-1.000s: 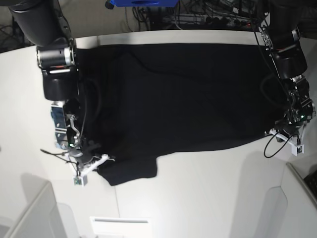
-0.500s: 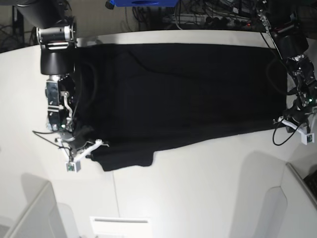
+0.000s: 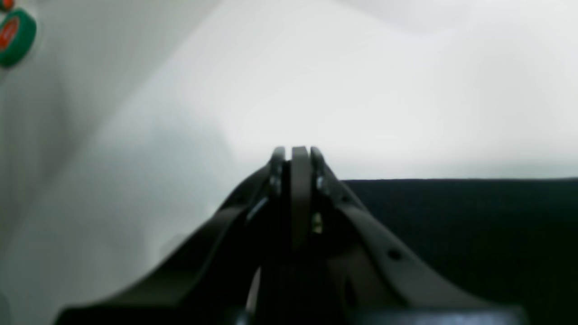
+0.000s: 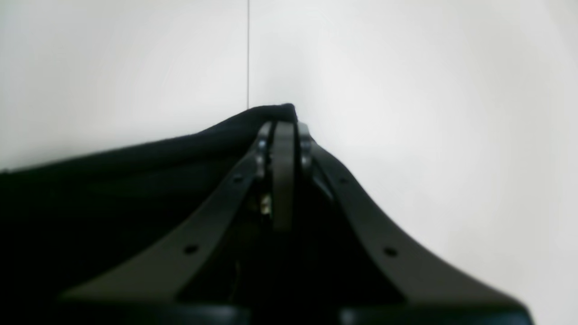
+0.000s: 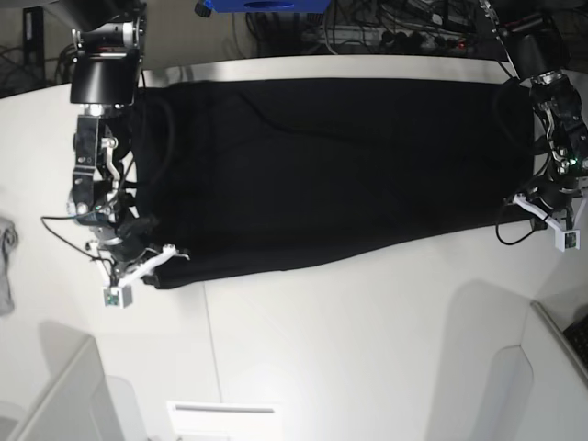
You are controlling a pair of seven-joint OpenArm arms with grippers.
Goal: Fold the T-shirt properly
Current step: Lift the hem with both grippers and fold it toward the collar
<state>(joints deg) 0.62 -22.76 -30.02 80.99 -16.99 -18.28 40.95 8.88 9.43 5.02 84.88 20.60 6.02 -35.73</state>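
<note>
Both arms have moved apart since a second ago, and the T-shirt [image 5: 340, 170] is now pulled out long and flat. Before, a loose flap of black cloth hung down near the front edge on the base view's left. Now that flap is gone, and the front edge runs in one smooth slanted line. The right gripper [image 5: 147, 266] has slid further out toward the left side of that view. The left gripper [image 5: 542, 209] has slid out toward the right side.

The T-shirt lies across the far part of the white table [image 5: 349, 349]. It reaches nearly from one arm to the other. Only plain black cloth shows, with no print and no tag in sight. No words or labels can be read anywhere. A round green and red thing [image 3: 13, 36] sits in the top corner of the left wrist view, but it is too blurry to read.

In the right wrist view, the right gripper [image 4: 283, 124] has its jaws pressed together on a corner of the T-shirt [image 4: 135, 180], and a small bit of cloth pokes out past the tips. In the left wrist view, the left gripper [image 3: 298, 151] also has its jaws pressed together. The black cloth [image 3: 474, 225] lies just beside it and under it, and the shirt's edge is pulled tight to it.

A grey cloth [image 5: 5, 262] now peeks in at the left edge of the base view.
</note>
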